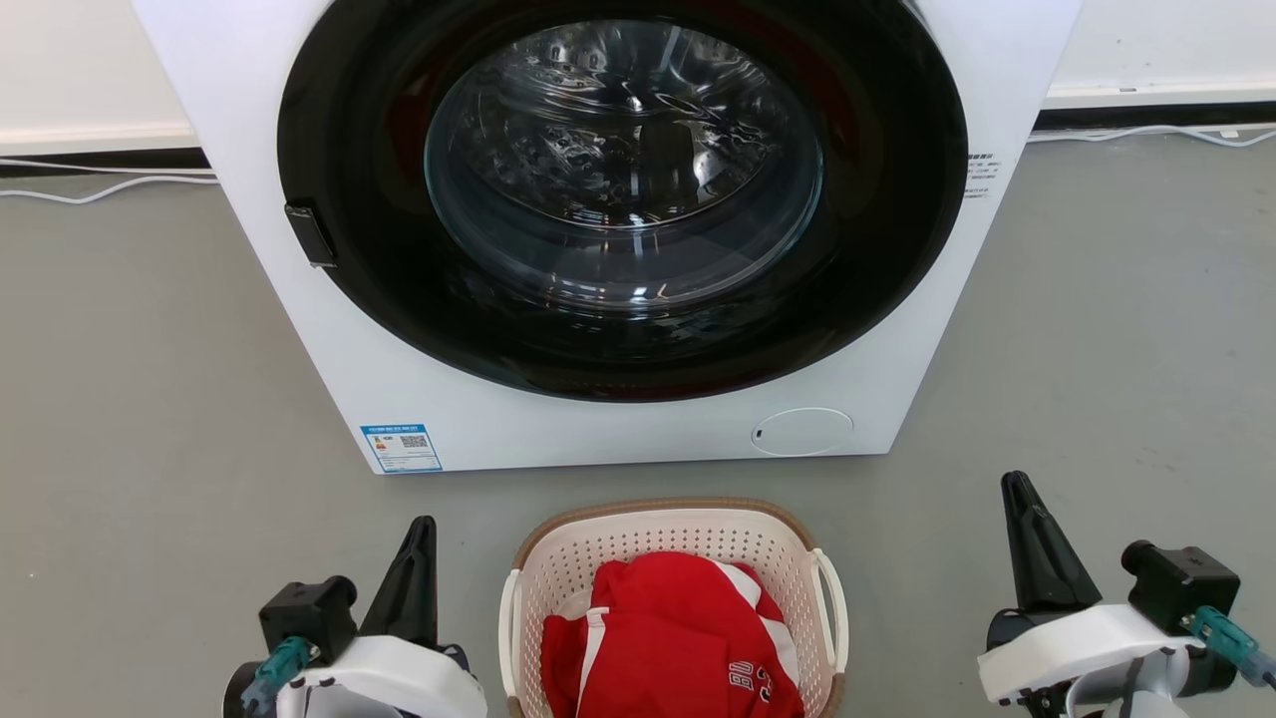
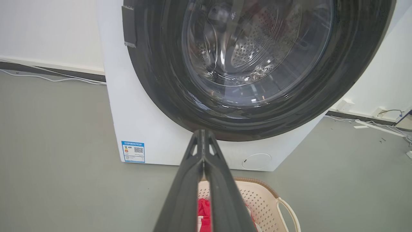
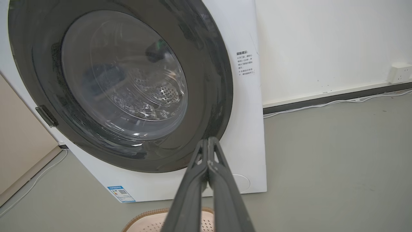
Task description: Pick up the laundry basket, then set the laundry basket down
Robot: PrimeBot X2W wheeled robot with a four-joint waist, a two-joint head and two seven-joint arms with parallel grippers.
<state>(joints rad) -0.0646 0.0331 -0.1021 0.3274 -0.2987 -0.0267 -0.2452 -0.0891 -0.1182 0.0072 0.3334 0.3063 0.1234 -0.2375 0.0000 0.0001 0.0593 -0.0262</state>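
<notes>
Left end effector (image 1: 426, 531) closed — right (image 1: 1017, 491) likewise

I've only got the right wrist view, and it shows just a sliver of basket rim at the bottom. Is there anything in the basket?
Observer: Yes, a red garment with white stripes lies in the basket.
Operator: Where's the left gripper?
Observer: The left gripper is off the basket's left side, apart from it, with its fingers shut.
Operator: What can I grab it by?
Observer: There's a white loop handle on each side. The right gripper is out to the right, touching nothing.
</notes>
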